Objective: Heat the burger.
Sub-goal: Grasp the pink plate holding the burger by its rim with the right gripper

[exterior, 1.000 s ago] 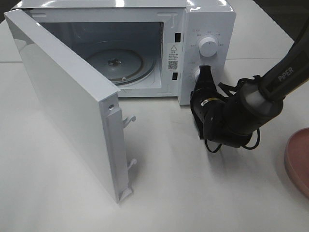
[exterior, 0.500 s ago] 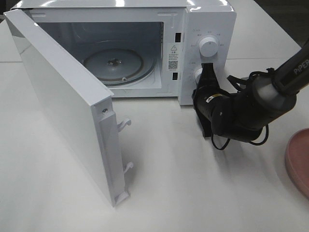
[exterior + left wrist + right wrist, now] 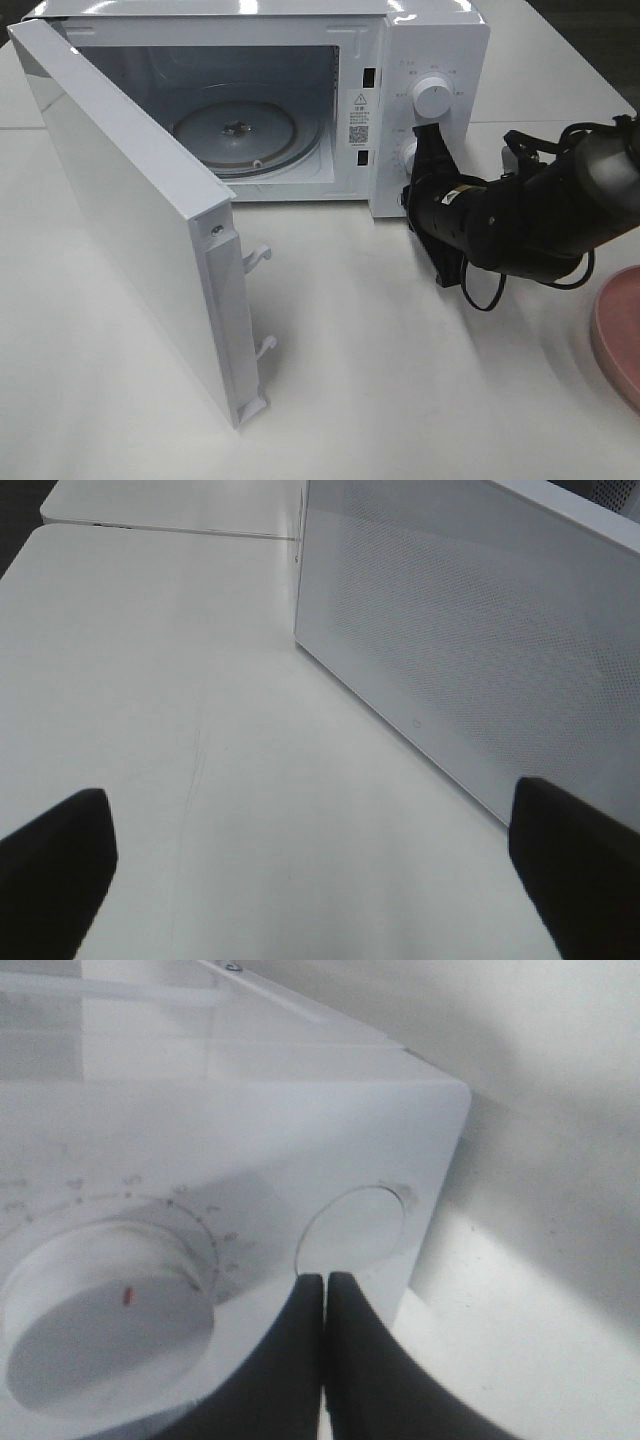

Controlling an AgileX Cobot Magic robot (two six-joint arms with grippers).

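The right arm (image 3: 540,215) is rising, its clenched right tool (image 3: 325,1280) pointing at the microwave's (image 3: 430,40) release button (image 3: 352,1228), its door (image 3: 130,200) hanging open. The left tool (image 3: 310,855) is idling released; the burger is showing nowhere.

High camera overlooks microwave (image 3: 430,50); right wrist close on its dial panel (image 3: 200,1160) past jaws; left wrist farther, same microwave.

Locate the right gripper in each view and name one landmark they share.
Exterior high: right gripper at the front of the microwave, right of centre.
Left wrist: not in it.
Right wrist: in the foreground, shut, tips at a round button.
Shared landmark: the white microwave.
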